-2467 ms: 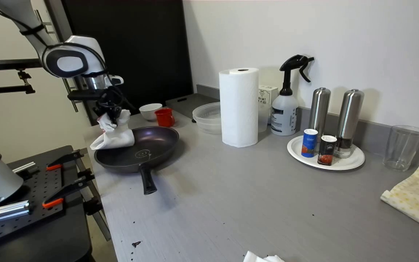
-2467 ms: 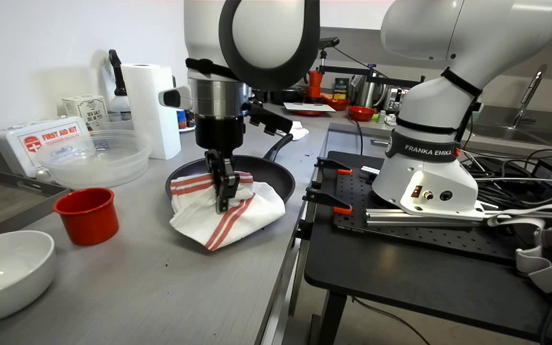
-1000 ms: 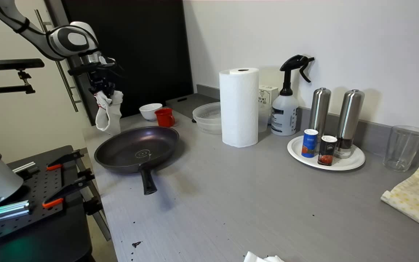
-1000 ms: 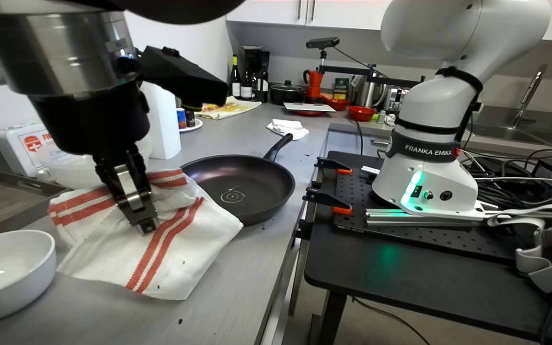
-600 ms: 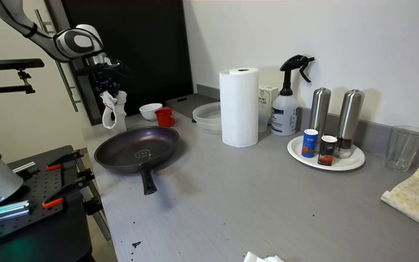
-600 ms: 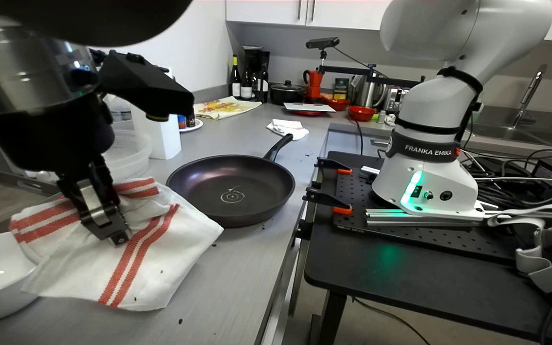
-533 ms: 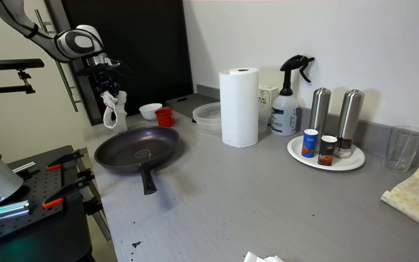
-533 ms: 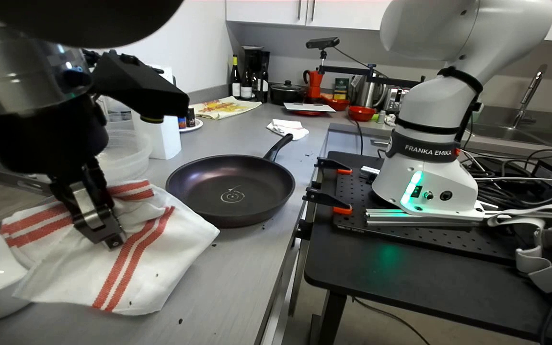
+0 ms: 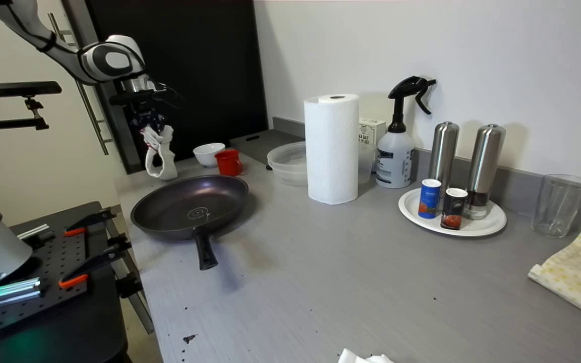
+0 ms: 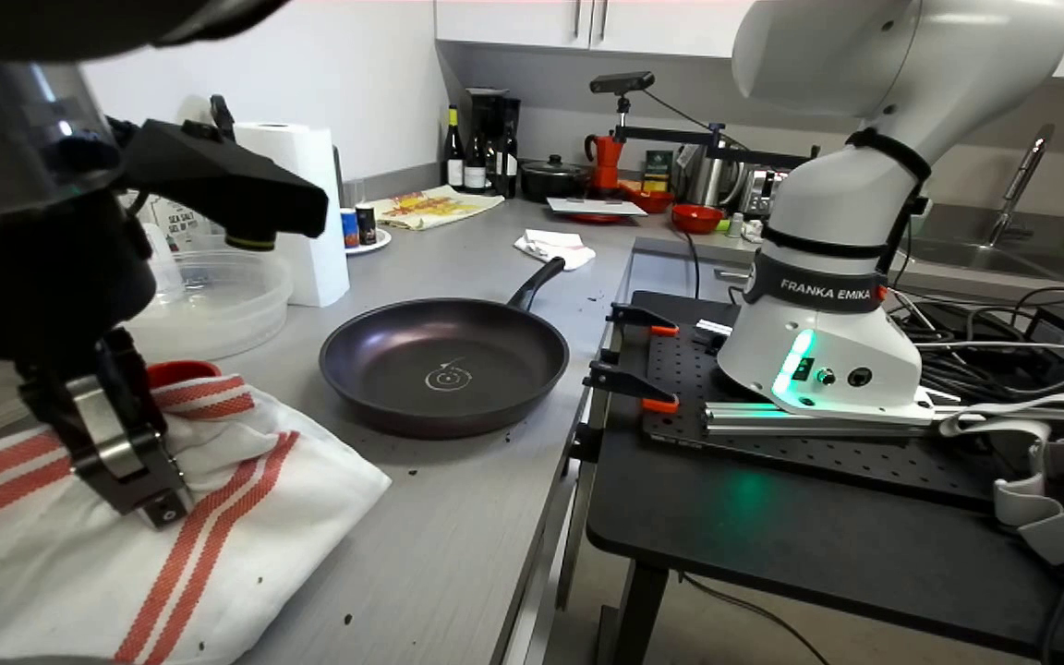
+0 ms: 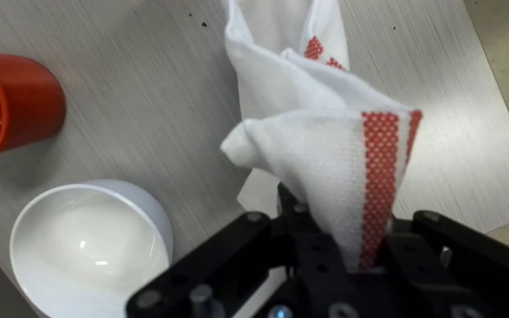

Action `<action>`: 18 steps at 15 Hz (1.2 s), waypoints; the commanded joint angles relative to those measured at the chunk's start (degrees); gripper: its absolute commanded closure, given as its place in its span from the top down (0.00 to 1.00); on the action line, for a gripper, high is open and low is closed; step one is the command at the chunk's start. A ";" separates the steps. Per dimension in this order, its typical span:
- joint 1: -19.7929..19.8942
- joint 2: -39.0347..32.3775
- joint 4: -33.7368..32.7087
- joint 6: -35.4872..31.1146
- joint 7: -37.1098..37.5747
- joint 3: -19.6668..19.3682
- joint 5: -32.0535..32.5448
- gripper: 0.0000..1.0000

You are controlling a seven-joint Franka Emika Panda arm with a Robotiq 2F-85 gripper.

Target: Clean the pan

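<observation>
Your fingers (image 10: 116, 448) are closed on the white towel (image 10: 199, 554) with red stripes, which hangs loose below them, clear of the pan (image 10: 444, 365). The pan sits flat on the bench (image 10: 430, 545), near the edge on the side of the robot's base (image 10: 818, 339). Your next move turns on this: the pan lies along the bench from the fingers and lower than they are, with its handle (image 10: 535, 284) on the far side, pointing away from them. So the side of the pan nearest the towel is the one roughly opposite the handle, and a wipe would likely run across the pan towards the handle. Whether the towel's lowest fold brushes the bench is hard to tell. The pan is outside the wrist view, so steer by the exterior views. In the wrist view the white bowl (image 11: 95, 247) and the red cup (image 11: 33, 99) stand near the towel, on one side, so a wide swing that way could knock them. Dark crumbs (image 10: 347, 619) dot the bench and the towel; judging by that and the pan's bare-looking inside, you are probably late in the wiping.
</observation>
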State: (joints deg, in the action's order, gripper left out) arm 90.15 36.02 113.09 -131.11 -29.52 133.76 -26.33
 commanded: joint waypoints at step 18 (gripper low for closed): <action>9.49 10.27 3.76 -3.22 -24.56 6.27 -30.98 0.04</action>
State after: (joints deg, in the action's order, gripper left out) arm 102.05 44.78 115.39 -133.42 -52.09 140.86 -53.54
